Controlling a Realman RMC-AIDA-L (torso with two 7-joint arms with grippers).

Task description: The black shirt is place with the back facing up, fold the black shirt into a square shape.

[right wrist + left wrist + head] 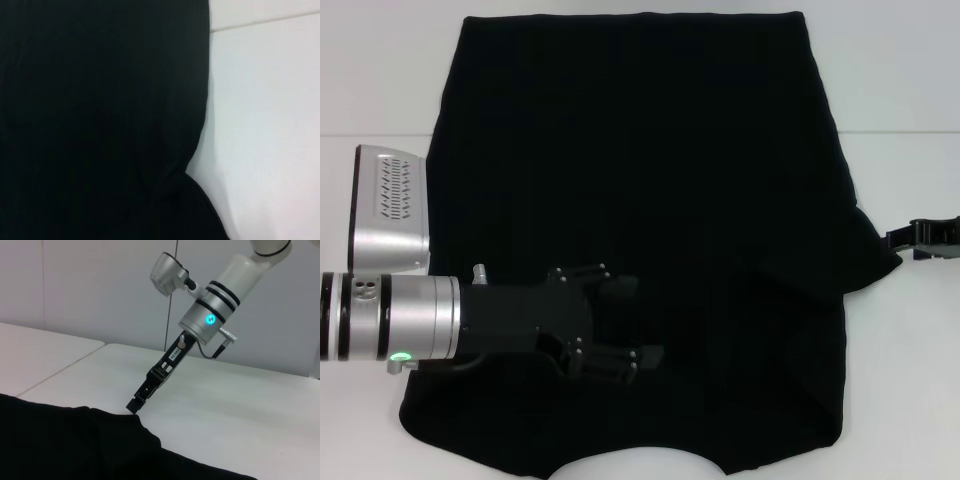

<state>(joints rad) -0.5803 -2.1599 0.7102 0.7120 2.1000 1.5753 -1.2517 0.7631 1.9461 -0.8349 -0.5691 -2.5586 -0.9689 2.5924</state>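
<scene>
The shirt [640, 230] lies spread across the table [380, 90], filling most of the head view. The left gripper [638, 325], fingers spread wide, hovers over the cloth at lower left. The right gripper [903, 240] sits at the sleeve tip at the right edge; whether it pinches cloth, I cannot tell. To fold well, each side should probably be gripped at the edge, lifted just clear and carried straight inward.

I find no legible text on my large plain black cloth shirt [650, 200]; nothing else readable.
</scene>
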